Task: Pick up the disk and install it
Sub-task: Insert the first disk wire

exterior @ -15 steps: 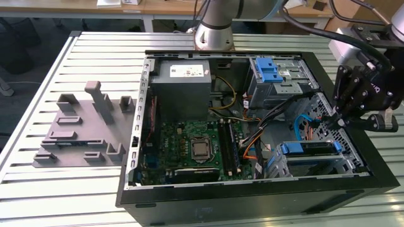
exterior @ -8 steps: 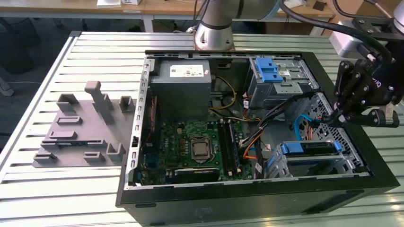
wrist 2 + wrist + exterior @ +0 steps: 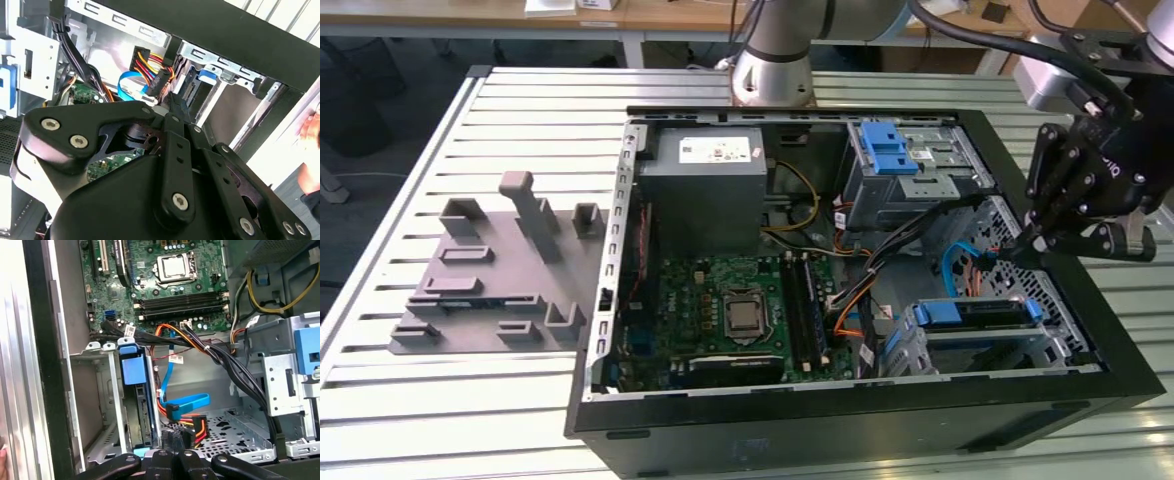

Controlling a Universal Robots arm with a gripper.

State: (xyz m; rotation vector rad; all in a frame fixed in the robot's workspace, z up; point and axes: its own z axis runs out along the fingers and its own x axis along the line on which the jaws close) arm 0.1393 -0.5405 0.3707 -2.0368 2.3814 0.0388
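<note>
Disk point(image 3: 970, 313) sits on edge in the lower drive bay point(image 3: 102, 390) of the open computer case point(image 3: 854, 420), blue rails up. My pincer point(image 3: 1023, 243) hangs just above the case's corner near it, fingers pressed together, holding nothing. Blue data cable point(image 3: 187, 402) lies loose beside. Case rests on slatted bench point(image 3: 400, 400).

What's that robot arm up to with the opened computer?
A robot arm's claw hangs just above an open computer case, near its drive bays. A disk with blue rails sits in the lower bay, at the exterior view's right. The claw is close above it, next to loose blue and orange cables.
</note>
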